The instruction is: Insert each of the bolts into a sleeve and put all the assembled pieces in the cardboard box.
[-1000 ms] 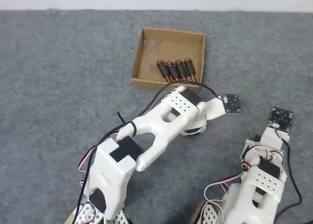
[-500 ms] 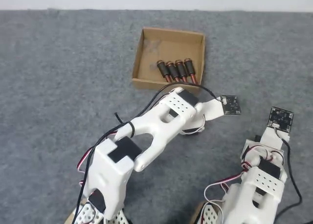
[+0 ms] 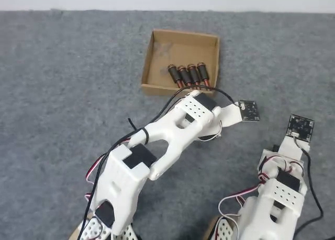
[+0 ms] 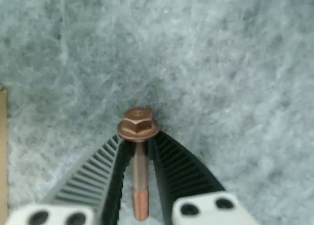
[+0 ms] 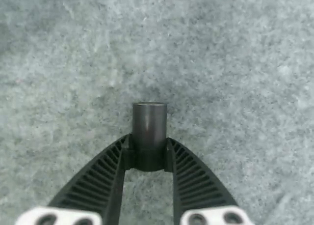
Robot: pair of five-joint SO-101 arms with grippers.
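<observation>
Left gripper (image 4: 139,142): is pinching the bolt (image 4: 139,158) by its shank, one ribbed finger pressing in on either side.
Bolt: copper-coloured, is pointing its hex head out beyond the fingertips, with its tip lying back toward the wrist; it is standing on the carpet (image 4: 221,63), outside the box (image 3: 148,62).
Right gripper (image 5: 148,151): is clamping the sleeve (image 5: 149,129) at the end nearer the wrist, fingers pressing on both sides.
Sleeve: dark and round, is sticking out past the fingertips, over the carpet and outside the box.
Left arm (image 3: 178,130): is stretching toward the box, its wrist sitting just beside the box's near wall, close to the near right corner.
Right arm (image 3: 280,190): is standing well apart from the box, off to the box's right and on the near side of it.
Box: is sitting open on the grey carpet, beyond both arms.
Assembled pieces (image 3: 188,75): four are lying side by side inside the box, close to its near wall and toward its right side, dark ends turned toward the box's middle and copper ends toward the near wall.
</observation>
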